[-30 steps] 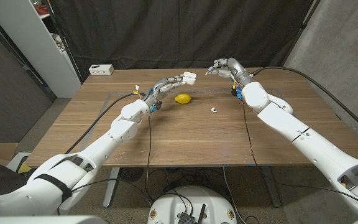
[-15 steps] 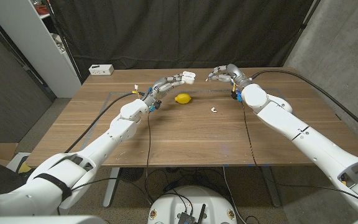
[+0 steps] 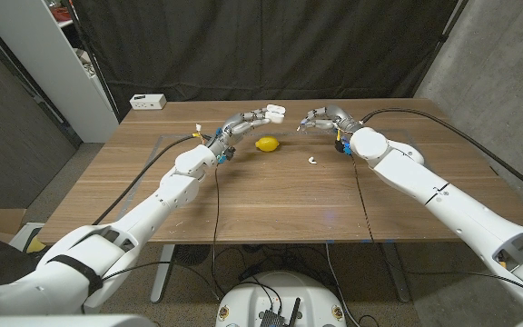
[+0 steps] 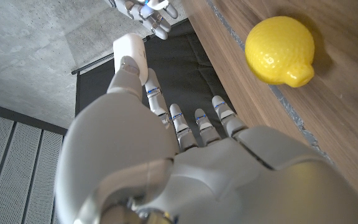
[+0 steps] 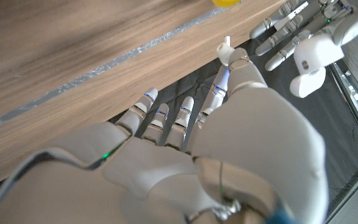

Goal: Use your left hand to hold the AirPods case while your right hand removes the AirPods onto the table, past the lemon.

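AirPods case (image 3: pixel 276 112), lid open, in left hand (image 3: pixel 248 118).

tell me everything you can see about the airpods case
The airpods case is a small white rounded box that looks like smooth glossy plastic. Its lid is open, as the right wrist view shows, tipped away from the body. The left hand holds it up off the table, beyond the lemon, near the far edge. Only the fingers of that hand touch it. The right hand is close by but apart from it. I cannot tell what is inside.
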### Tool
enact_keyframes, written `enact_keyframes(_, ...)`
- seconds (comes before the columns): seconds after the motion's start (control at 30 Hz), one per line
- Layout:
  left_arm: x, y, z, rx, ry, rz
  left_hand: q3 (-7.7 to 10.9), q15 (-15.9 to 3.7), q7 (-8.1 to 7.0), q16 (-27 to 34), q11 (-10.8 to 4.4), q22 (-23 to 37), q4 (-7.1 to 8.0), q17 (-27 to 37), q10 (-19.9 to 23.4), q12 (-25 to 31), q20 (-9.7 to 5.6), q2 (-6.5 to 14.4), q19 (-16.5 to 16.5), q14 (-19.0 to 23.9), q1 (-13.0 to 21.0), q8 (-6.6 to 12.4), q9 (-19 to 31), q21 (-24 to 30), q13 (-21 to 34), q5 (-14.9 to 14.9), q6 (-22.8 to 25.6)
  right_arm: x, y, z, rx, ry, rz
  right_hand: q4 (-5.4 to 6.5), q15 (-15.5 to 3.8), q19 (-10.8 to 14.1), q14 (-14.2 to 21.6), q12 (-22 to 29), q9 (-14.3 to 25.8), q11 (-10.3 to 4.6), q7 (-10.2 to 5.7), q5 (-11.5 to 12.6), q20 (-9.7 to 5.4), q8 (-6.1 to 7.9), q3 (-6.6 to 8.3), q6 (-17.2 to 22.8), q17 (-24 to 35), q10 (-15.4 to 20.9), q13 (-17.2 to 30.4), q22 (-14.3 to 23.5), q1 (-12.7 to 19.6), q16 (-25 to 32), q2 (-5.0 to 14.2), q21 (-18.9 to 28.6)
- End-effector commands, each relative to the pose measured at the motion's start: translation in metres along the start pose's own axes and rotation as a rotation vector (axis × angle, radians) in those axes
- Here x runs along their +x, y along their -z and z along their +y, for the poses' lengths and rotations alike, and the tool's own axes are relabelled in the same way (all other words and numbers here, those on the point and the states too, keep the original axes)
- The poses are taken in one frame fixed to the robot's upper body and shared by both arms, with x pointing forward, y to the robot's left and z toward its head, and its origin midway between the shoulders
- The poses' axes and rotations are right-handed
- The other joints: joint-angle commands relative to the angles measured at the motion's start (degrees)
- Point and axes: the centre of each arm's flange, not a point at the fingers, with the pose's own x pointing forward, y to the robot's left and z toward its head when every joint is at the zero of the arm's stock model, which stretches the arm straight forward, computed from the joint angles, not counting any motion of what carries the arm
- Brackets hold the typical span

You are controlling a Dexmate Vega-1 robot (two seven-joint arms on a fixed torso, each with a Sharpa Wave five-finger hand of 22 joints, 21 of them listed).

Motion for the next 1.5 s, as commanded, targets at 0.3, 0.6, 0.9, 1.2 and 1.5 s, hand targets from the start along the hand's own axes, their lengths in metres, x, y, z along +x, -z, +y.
enact_keyframes(0.3,-0.003,0.001,-0.004,-0.001,-0.001,0.006,0.71,-2.19,-3.33,0.0,-0.04,0.0,0.3,0.0,0.2,-0.1,0.04,0.6,0.4,0.0,0.0,0.51,8.6,0.4,0.1,0.3,3.5,0.006,0.012,0.027,-0.114,-0.117,0.001,0.07,-0.61,-2.8,-6.2,-2.2,-1.3,-2.5,-0.96,0.9,0.88,-0.61,-1.09,1.7,-1.2,-3.1,-1.5,0.1,0.9,-3.2,-0.47,-0.5)
enact_keyframes(0.6,-0.003,0.002,-0.004,-0.002,0.002,0.011,0.74,-2.04,-3.07,0.0,0.12,0.0,0.37,0.0,0.2,-0.1,0.18,0.7,0.3,-0.1,-0.1,0.43,8.6,0.3,0.1,0.3,3.5,0.008,0.014,0.034,-0.194,-0.123,0.024,0.34,0.85,-4.6,-9.8,-3.2,-1.9,-2.38,-1.55,1.4,1.19,-1.06,-1.61,1.9,-1.4,-5.9,-2.3,0.0,0.9,-4.1,-0.44,-0.7)
enact_keyframes(0.9,-0.003,0.002,-0.003,-0.004,0.005,0.011,0.76,-2.1,-3.26,0.0,-0.07,0.0,0.32,0.0,0.2,-0.1,0.14,0.6,0.3,-0.1,0.0,0.46,8.6,0.3,0.1,0.3,3.5,0.012,0.02,0.043,-0.237,-0.144,0.064,0.48,1.22,-6.2,-11.5,-3.3,-2.3,-0.38,-2.41,1.8,1.27,-1.43,-2.02,2.2,-1.5,-7.9,-3.0,0.0,0.9,-4.0,-0.41,-0.8)
enact_keyframes(1.2,-0.003,0.002,-0.002,-0.002,0.007,0.013,0.79,-2.13,-3.13,0.0,-0.06,0.0,0.27,0.0,0.2,-0.1,0.1,0.6,0.3,-0.1,0.0,0.42,8.6,0.3,0.1,0.3,3.5,0.017,0.028,0.05,-0.262,-0.177,0.091,0.72,0.95,-7.2,-12.2,-3.0,-2.9,0.22,-4.45,2.2,1.39,-1.98,-2.51,2.1,-1.4,-8.8,-3.6,0.0,0.8,-3.6,-0.19,-0.5)
enact_keyframes(1.5,-0.004,0.002,-0.002,-0.003,0.004,0.015,0.78,-2.19,-3.25,0.0,-0.11,0.0,0.27,0.0,0.3,-0.1,0.08,0.5,0.4,0.0,0.0,0.38,8.4,0.3,0.1,0.3,3.6,0.019,0.036,0.055,-0.284,-0.193,0.119,0.79,0.09,-7.5,-12.4,-2.7,-3.3,0.86,-4.24,2.6,0.89,-2.51,-2.9,1.7,-1.4,-8.9,-4.1,0.1,0.7,-3.3,-0.14,-0.3)
